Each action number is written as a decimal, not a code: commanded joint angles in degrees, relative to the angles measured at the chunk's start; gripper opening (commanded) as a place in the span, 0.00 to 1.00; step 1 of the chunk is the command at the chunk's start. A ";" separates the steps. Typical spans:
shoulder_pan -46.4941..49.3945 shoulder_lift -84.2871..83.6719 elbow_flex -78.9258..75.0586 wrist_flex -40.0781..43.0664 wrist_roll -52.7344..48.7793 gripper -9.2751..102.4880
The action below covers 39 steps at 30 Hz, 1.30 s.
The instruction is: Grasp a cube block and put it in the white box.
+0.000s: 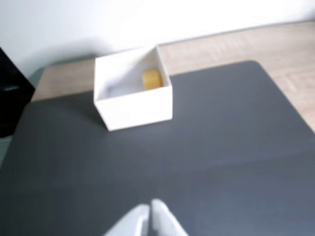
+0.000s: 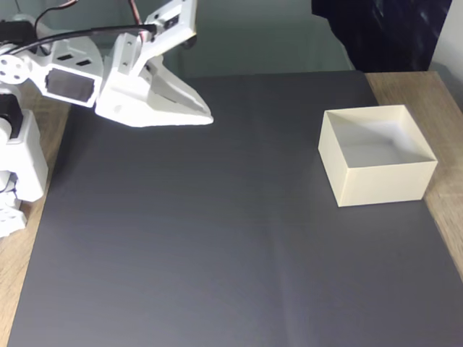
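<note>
One cube block [image 1: 152, 78] inside one white box [image 1: 135, 105]; one gripper [image 2: 205, 118]; one dark mat [image 2: 217, 238].

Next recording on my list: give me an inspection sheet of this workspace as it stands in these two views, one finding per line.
Surface: dark grey mat laid on a wooden table.
Job's things: yellow cube lies inside the white box, near a far corner in the wrist view; in the fixed view the box walls hide it.
Clutter: nothing seen.
Gripper: the gripper hangs above the mat, far from the box, fingers together, holding nothing; its tips show at the wrist view's bottom edge.
Cables: black and red wires run along the arm.
Surroundings: pale wall, a dark object at the wrist view's left edge.
</note>
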State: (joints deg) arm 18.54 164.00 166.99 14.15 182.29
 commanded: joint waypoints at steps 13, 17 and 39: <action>-2.02 22.94 10.90 11.16 -0.88 0.08; -2.02 23.82 11.87 12.30 -0.70 0.08; -2.64 23.91 15.38 42.63 -6.94 0.08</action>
State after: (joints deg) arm 16.00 187.65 182.64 53.96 175.69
